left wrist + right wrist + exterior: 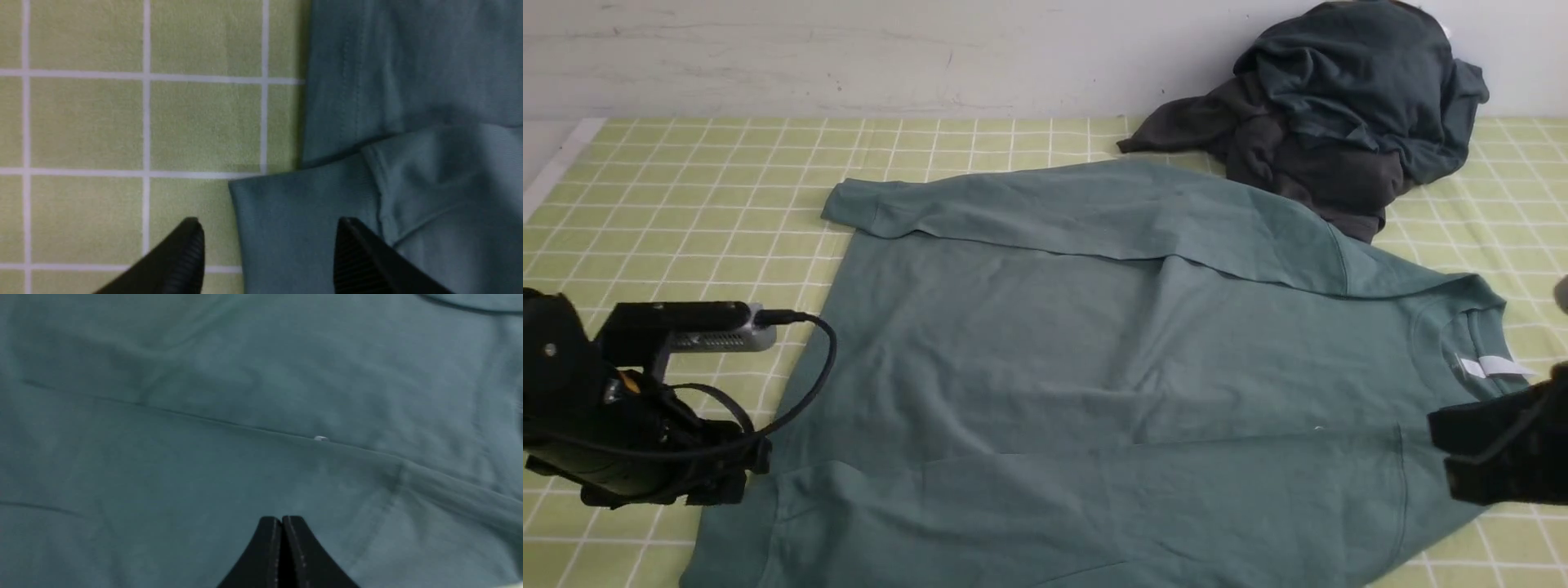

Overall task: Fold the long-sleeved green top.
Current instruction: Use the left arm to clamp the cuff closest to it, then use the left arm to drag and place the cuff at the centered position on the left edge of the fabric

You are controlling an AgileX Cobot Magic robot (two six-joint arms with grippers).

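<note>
The green long-sleeved top (1094,351) lies spread flat on the checked cloth, neck and white label (1490,366) to the right, both sleeves folded across the body. My left gripper (723,482) is at the top's near left corner. In the left wrist view it (269,228) is open, and a sleeve cuff (294,245) lies below the gap, one finger over the cloth, one over the top. My right gripper (1462,457) is over the near right shoulder. In the right wrist view it (282,517) is shut with nothing between its jaws, above the top's fabric (204,416).
A pile of dark charcoal and slate garments (1339,106) sits at the back right against the wall, touching the top's far edge. The yellow-green checked table cloth (686,180) shows bare at the left and back left.
</note>
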